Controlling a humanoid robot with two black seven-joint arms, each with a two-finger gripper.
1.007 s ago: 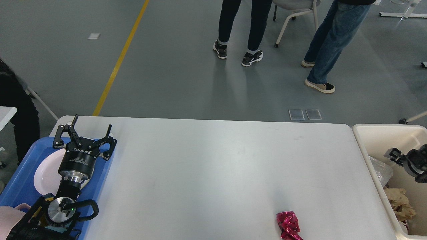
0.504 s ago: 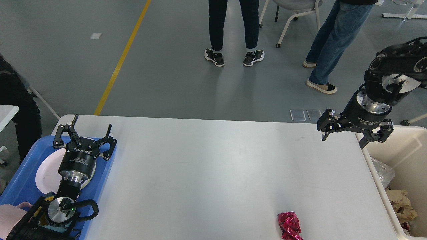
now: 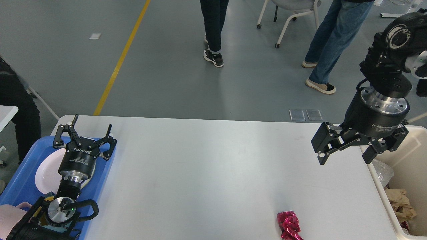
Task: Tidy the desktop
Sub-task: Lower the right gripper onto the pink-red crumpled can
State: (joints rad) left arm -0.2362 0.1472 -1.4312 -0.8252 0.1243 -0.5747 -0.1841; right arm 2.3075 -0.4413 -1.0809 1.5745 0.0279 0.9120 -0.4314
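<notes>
The white desktop [image 3: 206, 173] fills the middle of the head view. A crumpled shiny pink wrapper [image 3: 289, 226] lies on it near the front edge, right of centre. My left gripper [image 3: 87, 128] is open over the far end of the blue tray [image 3: 106, 166], with nothing between its fingers. My right gripper [image 3: 346, 159] hangs open and empty above the desktop's right edge, well behind and to the right of the wrapper.
The blue tray at the left holds a white plate [image 3: 46, 173]. A beige bin [image 3: 408, 160] with crumpled paper and plastic stands against the desktop's right edge. Beyond the desktop are two people's legs [image 3: 325, 43] and a chair [image 3: 293, 13].
My right arm has come up out of the bin and swung over the desktop's right edge, then come nearer. The left arm has not moved. One person behind has walked.
</notes>
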